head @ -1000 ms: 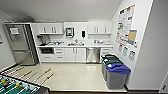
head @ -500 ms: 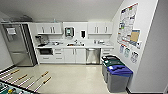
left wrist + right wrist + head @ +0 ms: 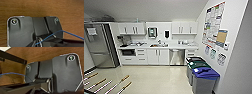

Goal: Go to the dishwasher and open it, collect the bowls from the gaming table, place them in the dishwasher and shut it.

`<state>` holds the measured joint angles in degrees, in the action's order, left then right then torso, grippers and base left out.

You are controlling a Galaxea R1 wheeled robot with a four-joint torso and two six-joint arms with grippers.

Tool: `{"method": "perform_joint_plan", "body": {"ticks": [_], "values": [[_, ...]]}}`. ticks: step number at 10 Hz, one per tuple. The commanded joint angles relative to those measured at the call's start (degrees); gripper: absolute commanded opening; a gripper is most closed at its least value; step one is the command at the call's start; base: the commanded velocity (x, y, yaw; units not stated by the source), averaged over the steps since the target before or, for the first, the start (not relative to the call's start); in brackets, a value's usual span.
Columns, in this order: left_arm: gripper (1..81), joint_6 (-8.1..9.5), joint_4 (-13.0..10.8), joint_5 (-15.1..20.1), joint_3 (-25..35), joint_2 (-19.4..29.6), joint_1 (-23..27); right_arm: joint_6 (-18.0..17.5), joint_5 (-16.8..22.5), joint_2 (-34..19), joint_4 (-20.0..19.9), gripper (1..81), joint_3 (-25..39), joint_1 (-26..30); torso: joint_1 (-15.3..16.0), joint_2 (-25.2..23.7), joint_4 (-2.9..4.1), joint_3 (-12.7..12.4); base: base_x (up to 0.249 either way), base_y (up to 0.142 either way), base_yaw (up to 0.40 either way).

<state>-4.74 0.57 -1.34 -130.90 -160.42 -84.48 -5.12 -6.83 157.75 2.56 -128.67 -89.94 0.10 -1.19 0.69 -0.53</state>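
Note:
The dishwasher point(image 3: 176, 57) is a stainless-steel front under the white counter, right of the sink cabinet doors, and it is closed. It stands across the pale floor from me, slightly right of centre in the head view. The bowls are out of view and the gaming table is only partly in view. In both wrist views a dark robot plate sits in front of a brown wood-grain surface, with a thin blue cable point(image 3: 70, 33) crossing it.
A steel fridge point(image 3: 99, 45) stands at the far left. Rods with handles point(image 3: 111, 86) of a table-football table poke in at the lower left. Three bins line the right wall, the nearest with a blue lid point(image 3: 206, 73). Posters point(image 3: 214, 25) hang above them.
The camera has moved a little forward into the kitchen: the bins look larger and less of the table-football table shows at the lower left.

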Motion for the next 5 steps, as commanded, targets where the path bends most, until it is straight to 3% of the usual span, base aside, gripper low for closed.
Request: {"method": "perform_joint_plan", "body": {"ticks": [1,5], "values": [[81.1,-0.53,-0.5,2.8,1.0,0.7,3.2,0.3,2.6,-0.8,0.2,81.1,1.2,3.0,0.0,0.0,0.00,0.0,0.186,0.000,0.000],[81.1,-0.53,-0.6,2.8,1.0,0.7,3.2,0.3,2.6,-0.9,0.2,81.1,1.2,3.1,0.0,0.0,0.00,0.0,0.186,0.000,0.000]]}}
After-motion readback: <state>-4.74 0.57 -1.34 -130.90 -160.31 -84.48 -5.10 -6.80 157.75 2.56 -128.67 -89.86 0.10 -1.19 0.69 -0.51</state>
